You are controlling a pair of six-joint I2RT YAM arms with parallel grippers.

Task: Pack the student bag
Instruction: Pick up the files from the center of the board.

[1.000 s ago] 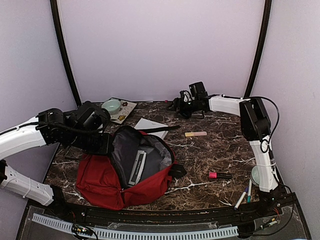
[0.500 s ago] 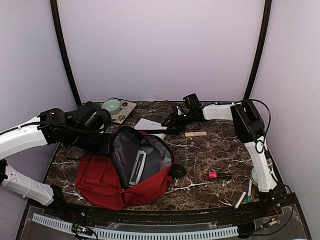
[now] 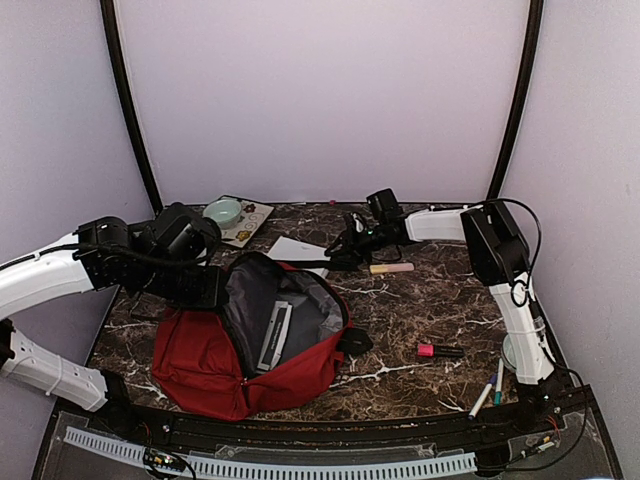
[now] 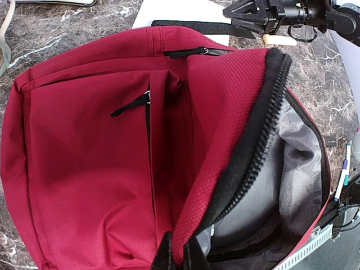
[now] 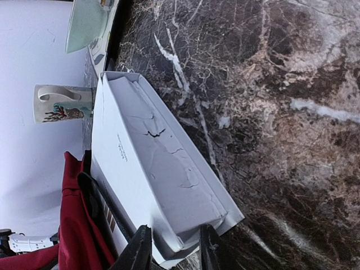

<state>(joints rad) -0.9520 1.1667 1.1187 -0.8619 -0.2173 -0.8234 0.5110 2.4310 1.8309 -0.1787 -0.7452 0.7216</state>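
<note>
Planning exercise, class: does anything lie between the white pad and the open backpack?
Yes: a black strap lies across the white pad, along its side toward the student bag. Nothing else visible stands between them.

Deep red fabric on the student bag point(image 3: 200, 362), edged with black zippers and straps; pale grey lining inside. Dark brown marble pattern with white veins across the table point(image 3: 440, 300). Plain white on the booklet point(image 3: 290, 245). Pale mint green on the bowl point(image 3: 222, 212). Pale yellow and soft pink on the highlighter point(image 3: 391, 268); hot pink and black on the marker point(image 3: 438, 351). White shells, black joints on the left arm point(image 3: 40, 280) and right arm point(image 3: 445, 222). Pale lilac on the walls point(image 3: 320, 100).
</note>
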